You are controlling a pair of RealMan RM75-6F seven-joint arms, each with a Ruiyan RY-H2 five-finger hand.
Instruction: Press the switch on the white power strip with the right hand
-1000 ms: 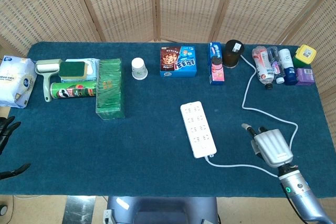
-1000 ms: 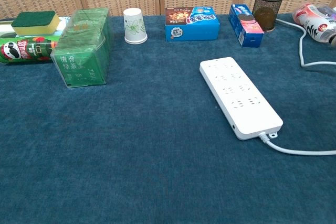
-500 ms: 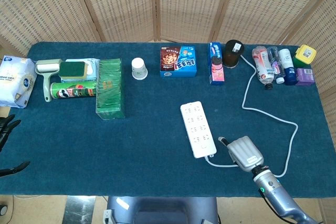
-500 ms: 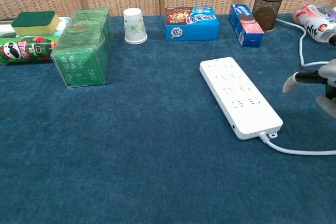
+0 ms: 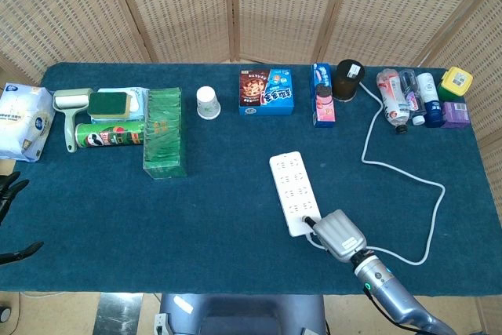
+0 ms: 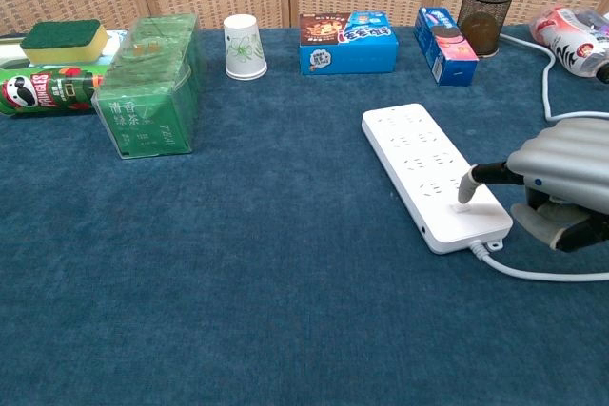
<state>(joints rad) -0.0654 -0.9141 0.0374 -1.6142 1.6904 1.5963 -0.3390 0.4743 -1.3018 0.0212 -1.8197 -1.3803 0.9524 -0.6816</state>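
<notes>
The white power strip (image 5: pixel 295 191) (image 6: pixel 431 171) lies lengthwise on the blue cloth right of centre, its cable leaving the near end. My right hand (image 5: pixel 338 234) (image 6: pixel 563 179) is at that near end, most fingers curled in. One extended fingertip (image 6: pixel 465 195) touches the strip's top near the cable end. The switch itself is hidden under that finger. My left hand (image 5: pixel 9 194) shows only as dark fingers at the far left edge of the head view, apart from everything.
The white cable (image 5: pixel 400 174) loops right of the strip toward the back. A green tea box (image 5: pixel 165 132), chips can (image 5: pixel 110 134), paper cup (image 5: pixel 207 102), cookie box (image 5: pixel 267 91), blue carton (image 5: pixel 322 93), mesh pen holder (image 5: pixel 348 78) and bottles (image 5: pixel 405 96) line the back.
My right hand has moved left from the table's right side to the near end of the power strip, and one fingertip now touches its top. The left hand has barely moved.
</notes>
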